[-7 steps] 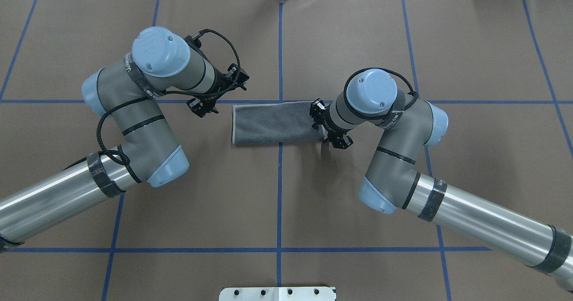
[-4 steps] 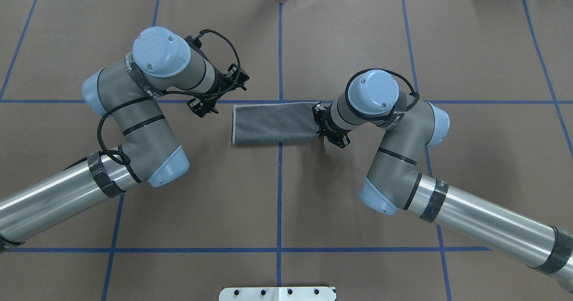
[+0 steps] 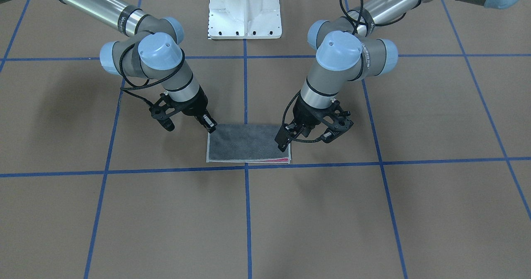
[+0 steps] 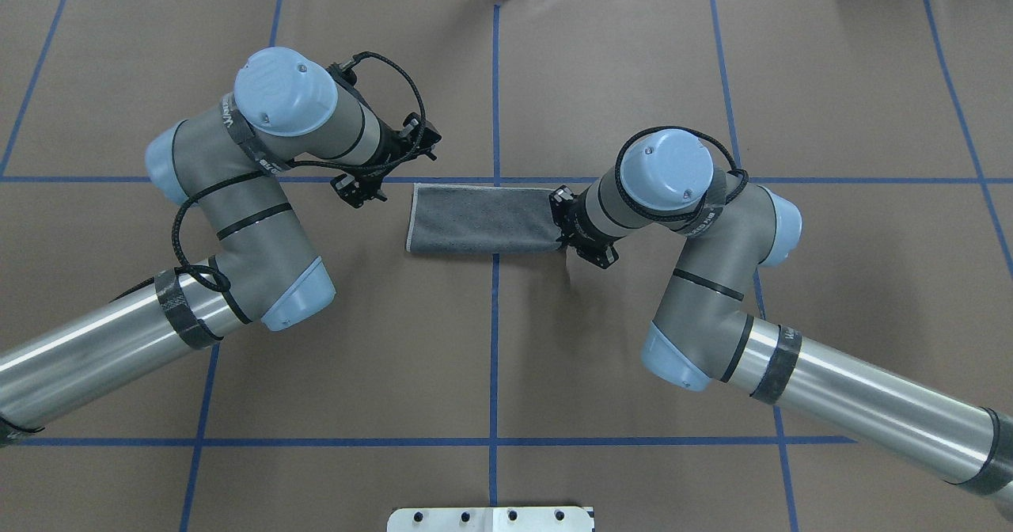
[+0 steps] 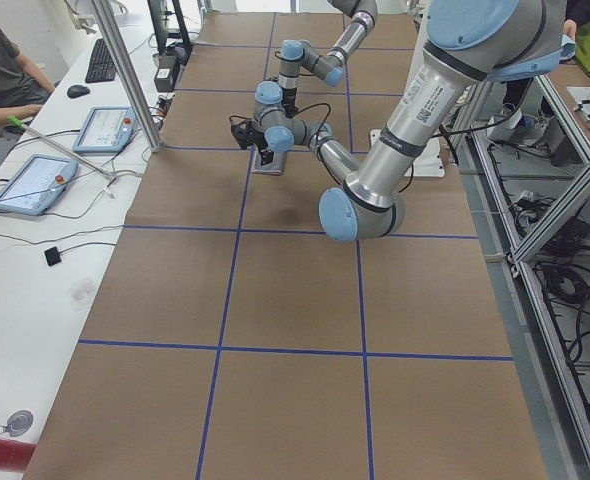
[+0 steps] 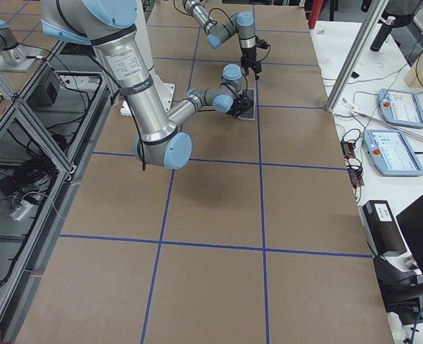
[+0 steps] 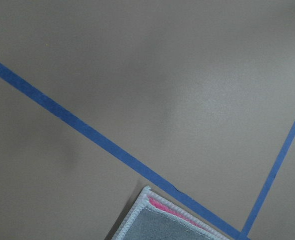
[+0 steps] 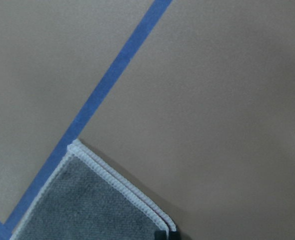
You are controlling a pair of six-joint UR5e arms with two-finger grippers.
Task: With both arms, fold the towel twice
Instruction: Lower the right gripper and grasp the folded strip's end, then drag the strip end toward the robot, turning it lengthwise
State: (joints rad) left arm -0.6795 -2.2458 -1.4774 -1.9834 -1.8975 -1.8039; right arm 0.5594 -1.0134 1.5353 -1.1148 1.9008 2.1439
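Lying flat on the counter (image 4: pixel 712 81), grey side up, across a blue line (image 4: pixel 495 81): the towel (image 4: pixel 483 219), a long strip now, so most likely folded once already. Shoved a tiny bit toward the left arm (image 4: pixel 285 93) compared with a second ago, and drawn in narrower at the end by the right arm (image 4: pixel 673 172). Also a small outward swing of the right elbow. Right jaws down at the towel's near corner on that side, with one black tip touching the stitched edge in the right wrist view. Look pinched shut on that corner, though hard to be fully sure. Left jaws up in the air just off the other end, touching nothing. Wide open. Probably a small shift of the towel, not a fold: grab made, then a drag of that end to turn the strip on the counter. One fold left to do.
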